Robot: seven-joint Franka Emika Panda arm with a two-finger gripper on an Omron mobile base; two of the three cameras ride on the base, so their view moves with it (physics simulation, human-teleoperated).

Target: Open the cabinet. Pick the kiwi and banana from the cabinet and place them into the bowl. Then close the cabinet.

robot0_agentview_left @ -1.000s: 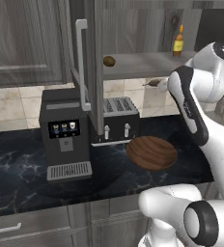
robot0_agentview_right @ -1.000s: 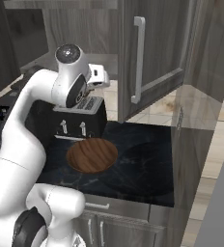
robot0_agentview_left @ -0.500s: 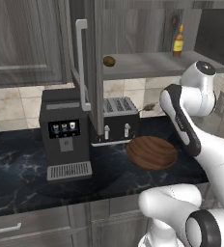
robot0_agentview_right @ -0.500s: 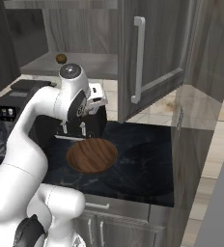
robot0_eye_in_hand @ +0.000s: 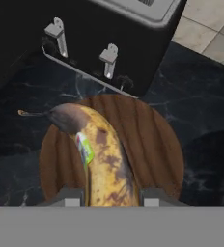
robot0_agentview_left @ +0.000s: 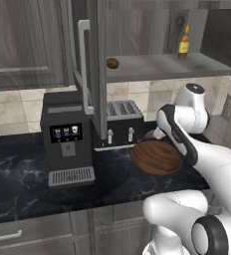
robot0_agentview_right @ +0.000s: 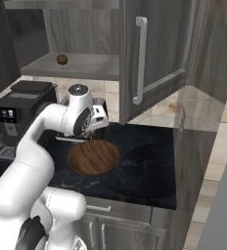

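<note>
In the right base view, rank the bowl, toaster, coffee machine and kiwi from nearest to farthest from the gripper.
1. bowl, directly beneath the gripper, which holds the banana
2. toaster, just behind it
3. coffee machine, on the counter's left
4. kiwi, up on the cabinet shelf

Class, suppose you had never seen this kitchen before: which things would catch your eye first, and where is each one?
First, the spotted banana held between the gripper's fingertips, directly above the wooden bowl on the dark counter in front of the toaster. Next, the open cabinet, where the kiwi sits alone on the grey shelf, with an amber bottle farther along it.
</note>
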